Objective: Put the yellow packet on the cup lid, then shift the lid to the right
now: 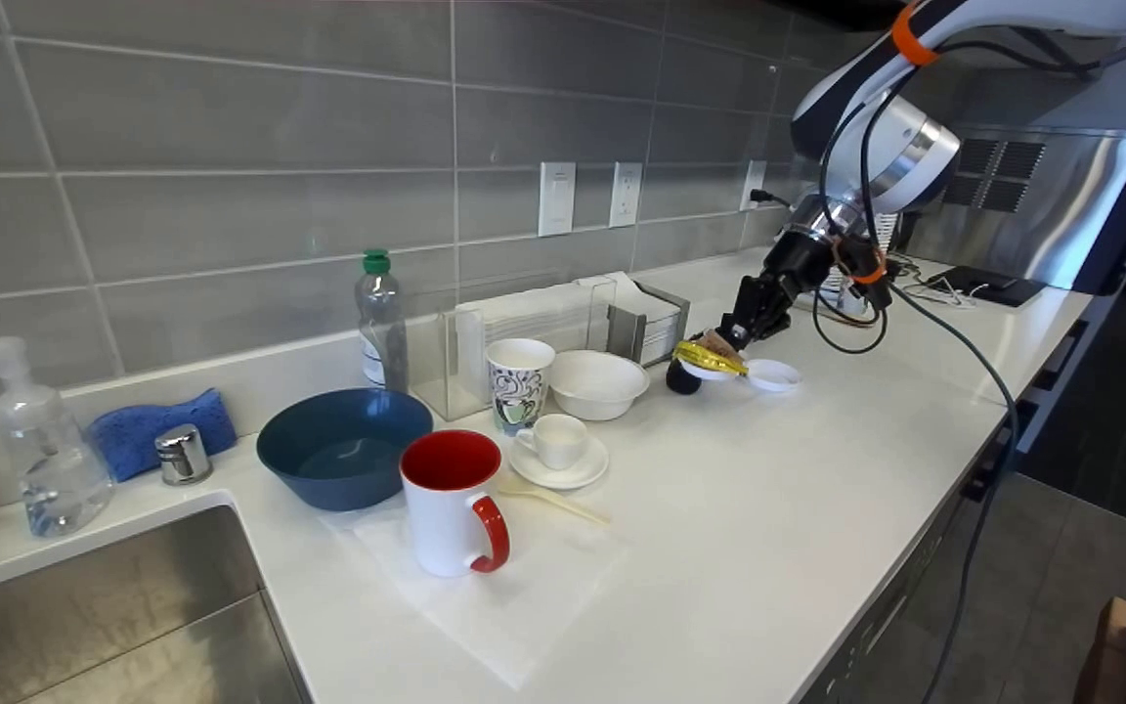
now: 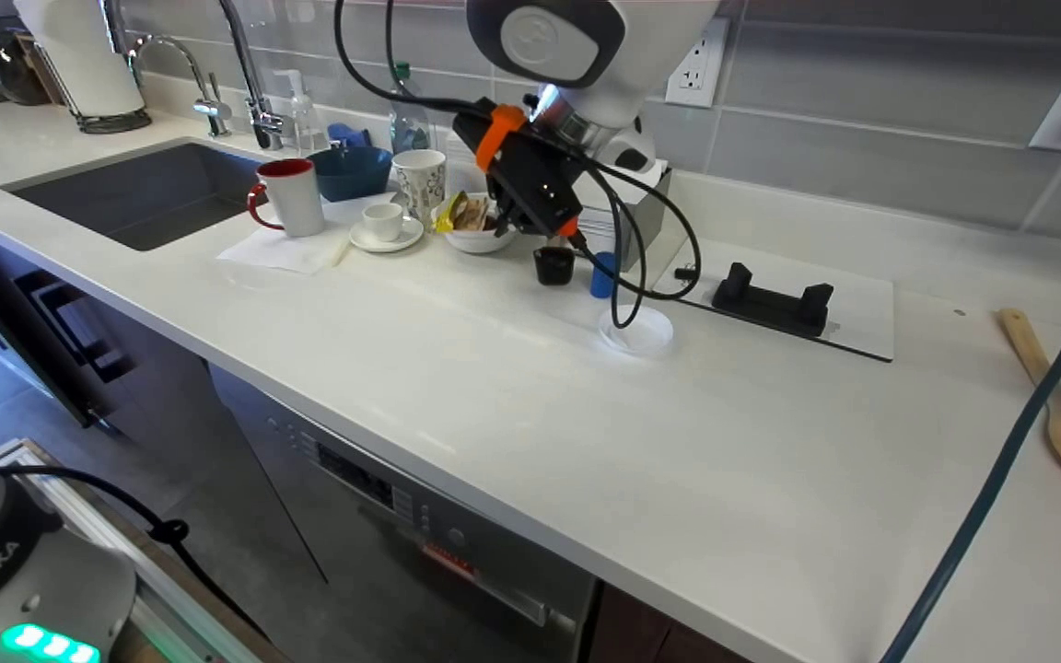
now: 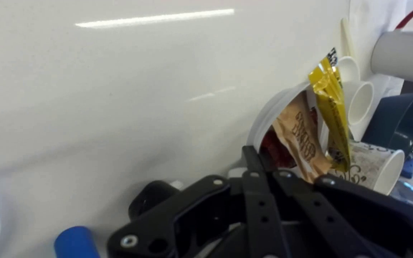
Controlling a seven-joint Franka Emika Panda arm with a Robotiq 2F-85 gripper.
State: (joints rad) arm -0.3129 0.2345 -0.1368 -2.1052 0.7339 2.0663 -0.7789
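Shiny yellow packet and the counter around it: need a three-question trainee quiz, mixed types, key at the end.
1. Open: in the wrist view, which packet lies next to the shiny yellow packet?

2. True or false: the yellow packet sits in the round dark-blue bowl.

3. Multiple choice: in an exterior view, the small white handled cup stands on
A) a blue sponge
B) a round white saucer
C) a red-and-white mug

Key
1: The brown, dark-printed packet.
2: False; it is close by the black gripper.
3: B.
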